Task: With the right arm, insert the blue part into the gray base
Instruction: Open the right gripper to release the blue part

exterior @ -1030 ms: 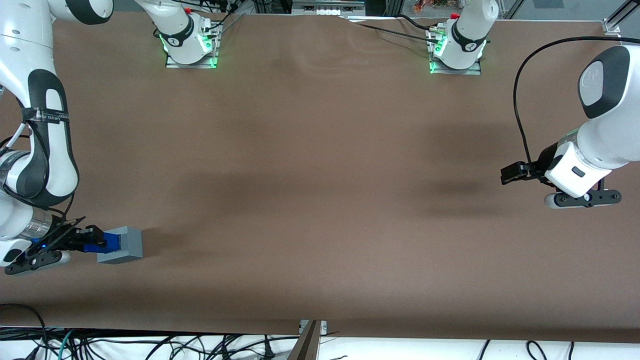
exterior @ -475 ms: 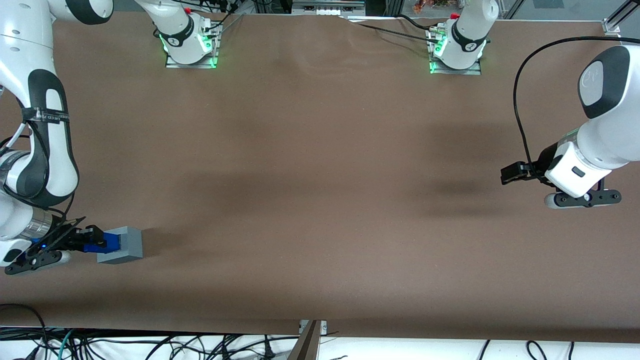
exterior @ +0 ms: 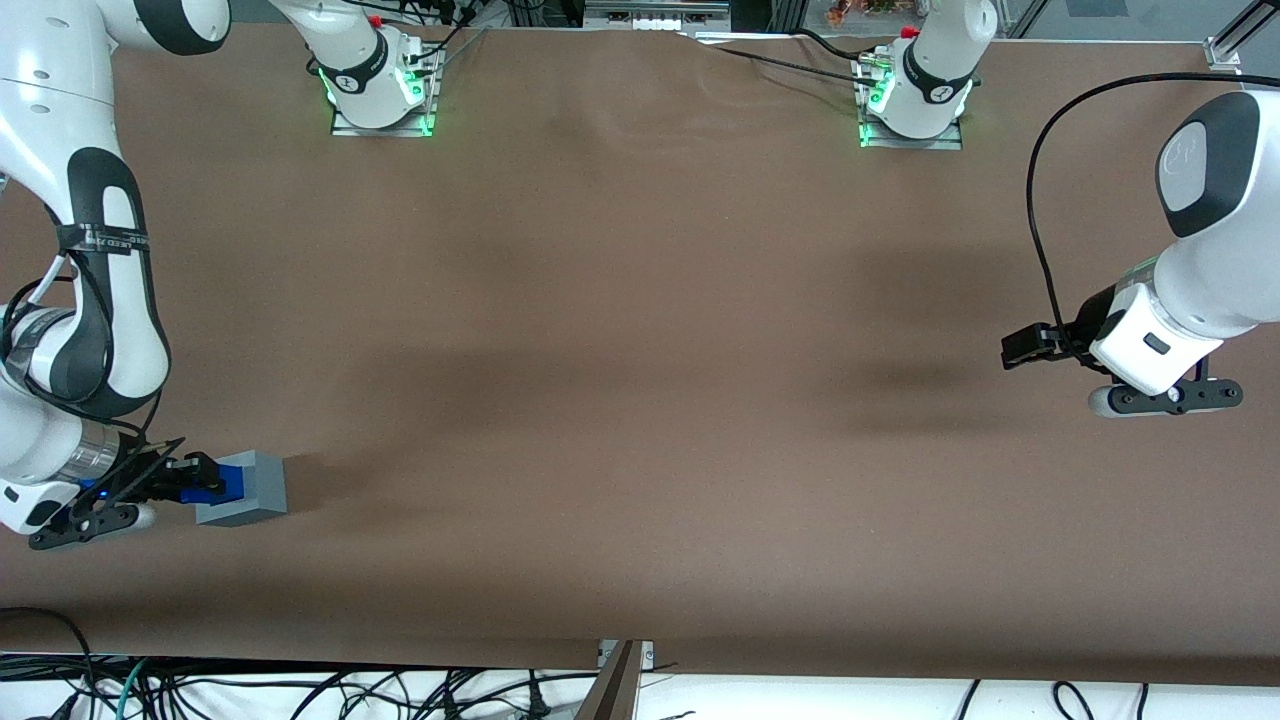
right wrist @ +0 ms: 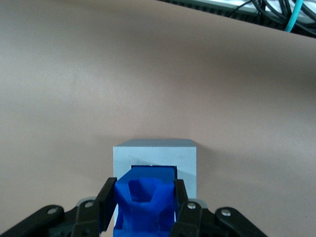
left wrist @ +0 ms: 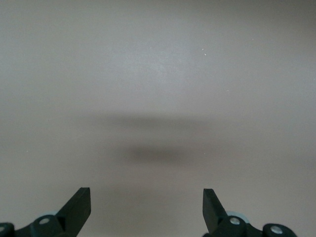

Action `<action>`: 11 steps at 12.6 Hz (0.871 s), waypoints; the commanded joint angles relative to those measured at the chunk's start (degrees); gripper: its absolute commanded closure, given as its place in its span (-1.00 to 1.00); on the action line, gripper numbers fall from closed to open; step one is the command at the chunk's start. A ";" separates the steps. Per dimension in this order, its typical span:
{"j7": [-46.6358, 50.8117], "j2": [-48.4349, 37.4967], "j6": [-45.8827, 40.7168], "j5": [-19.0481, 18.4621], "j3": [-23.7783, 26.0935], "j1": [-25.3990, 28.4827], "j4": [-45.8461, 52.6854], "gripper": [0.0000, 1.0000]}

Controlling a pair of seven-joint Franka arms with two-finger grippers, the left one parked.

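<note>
The gray base (exterior: 243, 488), a light-gray plastic cube, sits on the brown table (exterior: 640, 400) toward the working arm's end, at about eight o'clock from the table's middle in the front view. Its square recess faces the gripper (exterior: 200, 480), and the blue part (right wrist: 145, 205) is partly inside that recess, its forward end past the recess edge while the rest sticks out.

The blue part is bright blue with a bumpy, notched upper face; in the right wrist view it is narrower than the gray base (right wrist: 155, 163), leaving gray rim on either side.

The gripper (right wrist: 145, 210) of the right arm (exterior: 95, 290) is low over the table, just beside the base's open face, its two black fingers (right wrist: 106, 203) clamped against the sides of the blue part (exterior: 212, 484).

A black strap (exterior: 103, 240) around the forearm carries white lettering, too small to read.
</note>
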 commanded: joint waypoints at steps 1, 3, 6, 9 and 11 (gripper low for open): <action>0.92 1.18 -0.47 -0.04 0.54 -0.28 1.04 0.30; 1.00 1.44 -0.12 -0.04 0.54 -0.28 1.13 -0.44; 0.56 0.74 0.68 -0.12 0.62 -0.28 1.48 -1.00; 0.74 -1.45 -5.44 -0.56 0.63 -0.02 4.37 -1.00; 0.83 -3.82 -13.17 -0.21 0.71 0.07 6.40 -1.00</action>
